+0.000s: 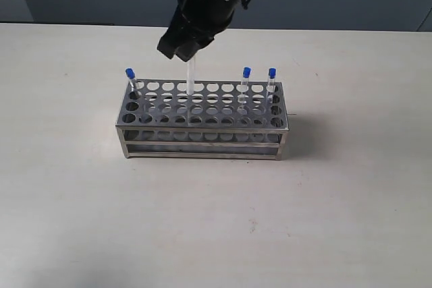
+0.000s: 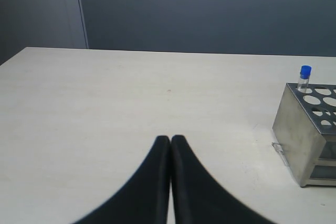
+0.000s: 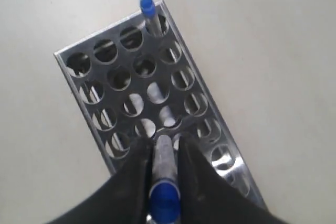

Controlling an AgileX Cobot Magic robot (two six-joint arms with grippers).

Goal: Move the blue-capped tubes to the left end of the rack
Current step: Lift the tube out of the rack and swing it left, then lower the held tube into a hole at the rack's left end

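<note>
The black right gripper [image 3: 164, 148] is clenched on a thin clear test tube with a bright blue cap, the held tube [image 3: 164, 174], with one finger on each side of the glass just below the cap. In the exterior view the right gripper [image 1: 182, 52] hangs over the back row of the rack [image 1: 202, 125], a rectangular shiny steel test-tube stand with four rows of round holes in its top plate and solid end walls. The held tube [image 1: 190, 77] stands upright under the fingers, its cap hidden by them and its lower end down at a back-row hole left of the row's middle; whether that end has entered the hole I cannot tell. The second tube [image 1: 131, 80], equally thin, clear and blue-capped, stands in the hole at the rack's back left corner; the right wrist view shows it [image 3: 151, 19] at the far corner of the plate [image 3: 94, 61]. The third tube [image 1: 271, 83] stands in the back row at the rack's right end, and the fourth tube [image 1: 246, 84] a little inward from it along the same row. The black left gripper [image 2: 170, 141] is closed, its fingertips pressed together with nothing between them; it sits over the pale beige table [image 2: 105, 108], well apart from the rack's left end wall [image 2: 302, 140], above which the second tube [image 2: 303, 80] rises. The rack stands well in from the table's [image 1: 67, 200] far edge.
</note>
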